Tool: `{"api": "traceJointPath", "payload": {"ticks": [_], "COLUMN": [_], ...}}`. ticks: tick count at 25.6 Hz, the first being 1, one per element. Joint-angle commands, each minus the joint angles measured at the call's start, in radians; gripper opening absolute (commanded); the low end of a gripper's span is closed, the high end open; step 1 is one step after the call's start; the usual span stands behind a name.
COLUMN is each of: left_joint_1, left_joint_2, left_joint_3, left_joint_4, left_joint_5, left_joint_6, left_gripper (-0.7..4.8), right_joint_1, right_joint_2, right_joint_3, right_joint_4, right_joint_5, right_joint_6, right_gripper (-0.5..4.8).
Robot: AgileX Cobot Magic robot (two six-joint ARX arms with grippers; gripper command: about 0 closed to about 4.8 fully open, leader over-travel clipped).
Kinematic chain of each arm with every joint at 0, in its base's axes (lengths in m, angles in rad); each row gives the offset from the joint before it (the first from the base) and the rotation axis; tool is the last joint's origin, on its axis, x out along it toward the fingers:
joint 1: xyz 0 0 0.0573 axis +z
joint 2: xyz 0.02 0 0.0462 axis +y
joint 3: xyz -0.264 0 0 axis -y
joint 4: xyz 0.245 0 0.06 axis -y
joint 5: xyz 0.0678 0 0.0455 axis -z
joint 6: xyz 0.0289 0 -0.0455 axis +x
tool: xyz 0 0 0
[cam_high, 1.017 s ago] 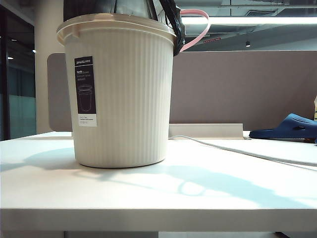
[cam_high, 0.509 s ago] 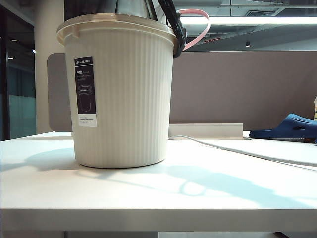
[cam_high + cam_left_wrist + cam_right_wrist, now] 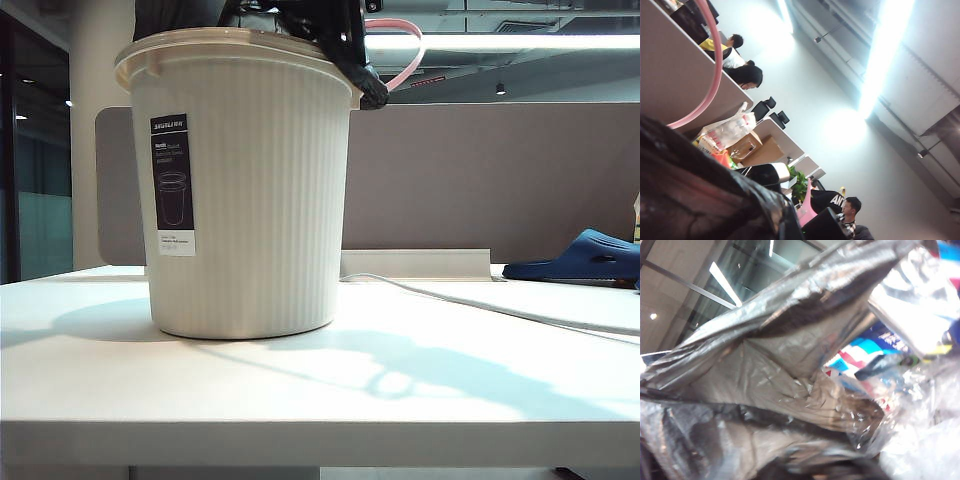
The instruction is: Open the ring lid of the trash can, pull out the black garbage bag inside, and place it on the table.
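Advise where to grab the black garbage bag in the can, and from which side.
Grip the bunched plastic of the black garbage bag standing above the trash can rim, coming from above: the walls block its sides, and only that gathered top looks thin enough to pinch.

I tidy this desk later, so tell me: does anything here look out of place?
Yes. A dark blue slipper lies on the white table at its far right, odd for a desk. A pink ring lid sticks up tilted behind the trash can rim instead of sitting on it, with the black garbage bag bunched over the edge.
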Motion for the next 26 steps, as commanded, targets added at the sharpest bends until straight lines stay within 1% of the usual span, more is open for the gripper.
{"api": "traceJointPath", "payload": {"ticks": [1,2,4,7,9,10,11,12,14,16,17,18,19,20,22,26], "left_joint_1": [0.001,0.005,0.006,0.006,0.006,0.006,0.006,0.006,0.006,0.006,0.006,0.006,0.006,0.006,0.006,0.006], "left_joint_2": [-0.003,-0.003,-0.003,-0.003,-0.003,-0.003,-0.003,-0.003,-0.003,-0.003,-0.003,-0.003,-0.003,-0.003,-0.003,-0.003], "left_joint_3": [0.004,0.004,0.004,0.004,0.004,0.004,0.004,0.004,0.004,0.004,0.004,0.004,0.004,0.004,0.004,0.004], "left_joint_4": [0.009,0.009,0.009,0.009,0.009,0.008,0.007,0.007,0.007,0.007,0.007,0.008,0.008,0.008,0.01,0.011], "left_joint_5": [0.022,0.034,0.048,0.053,0.064,0.072,0.076,0.083,0.09,0.095,0.098,0.109,0.115,0.12,0.128,0.141], "left_joint_6": [0.011,0.011,0.015,0.016,0.018,0.018,0.018,0.018,0.017,0.01,0.011,0.011,0.011,0.011,0.011,0.011], "left_gripper": [-0.06,-0.06,-0.06,-0.06,-0.06,-0.06,-0.06,-0.06,-0.06,-0.06,-0.06,-0.06,-0.06,-0.06,-0.06,-0.06], "right_joint_1": [0.003,0.002,0.0,0.0,0.0,0.0,0.001,0.003,0.003,0.004,0.003,0.004,0.004,0.005,0.01,0.02], "right_joint_2": [-0.019,-0.032,-0.065,-0.117,-0.148,-0.165,-0.175,-0.185,-0.196,-0.198,-0.198,-0.198,-0.198,-0.197,-0.197,-0.197], "right_joint_3": [0.006,0.006,0.006,0.006,0.006,0.006,0.006,0.006,0.005,0.005,0.005,0.006,0.006,0.005,0.005,0.005], "right_joint_4": [0.018,0.023,0.025,-0.025,-0.159,-0.252,-0.299,-0.359,-0.423,-0.426,-0.417,-0.411,-0.411,-0.414,-0.427,-0.435], "right_joint_5": [-0.05,-0.078,-0.082,-0.06,-0.016,0.008,0.012,0.011,0.011,0.031,0.048,0.072,0.087,0.11,0.156,0.169], "right_joint_6": [0.026,-0.009,-0.068,-0.088,-0.108,-0.108,-0.108,-0.089,-0.043,0.024,0.06,0.116,0.143,0.176,0.205,0.224], "right_gripper": [2.66,2.66,2.66,2.66,2.66,2.66,2.66,2.66,2.69,2.77,2.88,3.23,3.46,3.48,3.48,3.48]}}
